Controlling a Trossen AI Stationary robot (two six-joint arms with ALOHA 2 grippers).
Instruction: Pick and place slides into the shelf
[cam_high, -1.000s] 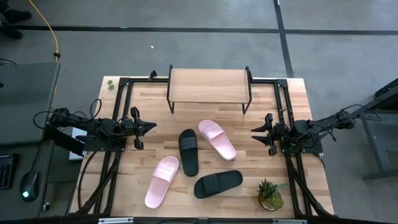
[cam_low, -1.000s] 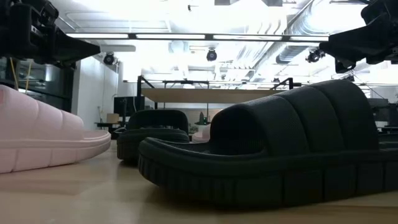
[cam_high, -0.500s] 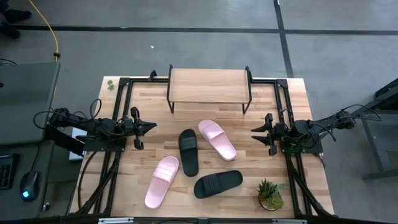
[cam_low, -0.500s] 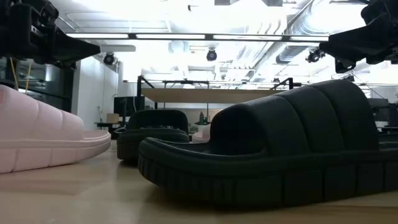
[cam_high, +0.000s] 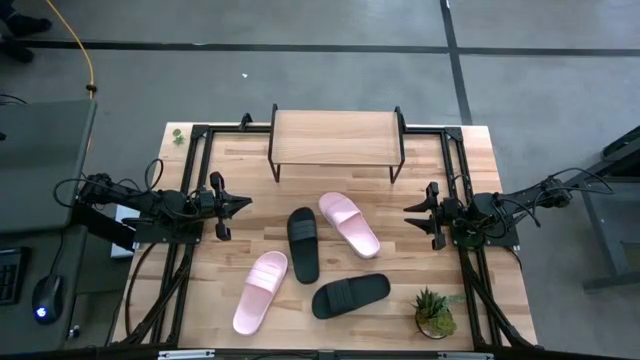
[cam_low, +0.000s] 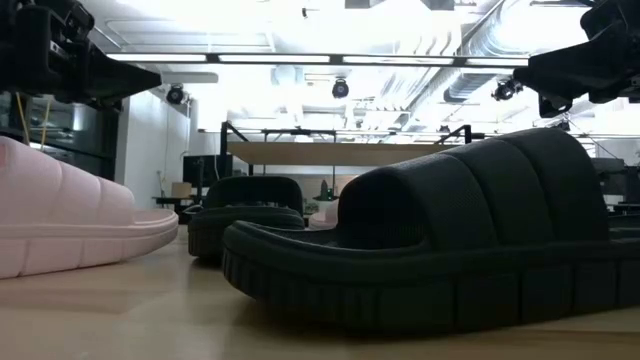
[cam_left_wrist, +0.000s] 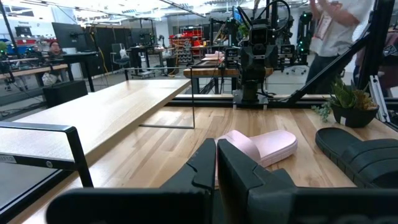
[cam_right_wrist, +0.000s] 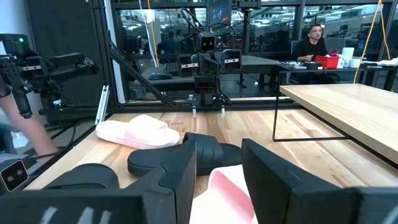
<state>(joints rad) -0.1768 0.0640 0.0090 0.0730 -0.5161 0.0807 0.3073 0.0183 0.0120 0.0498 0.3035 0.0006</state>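
Four slides (cam_high: 318, 267) on table centre, near side of shelf (cam_high: 335, 135). Left gripper (cam_high: 243, 203) at left, fingers closed together, empty. Right gripper (cam_high: 409, 214) at right, parted, empty.

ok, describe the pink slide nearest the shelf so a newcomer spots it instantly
Start at the shelf on the table's far edge. Just in front of it, mid-table, a pink slide lies diagonally. A black slide lies beside it; the other pink slide sits farther from the shelf, toward the left arm's side.
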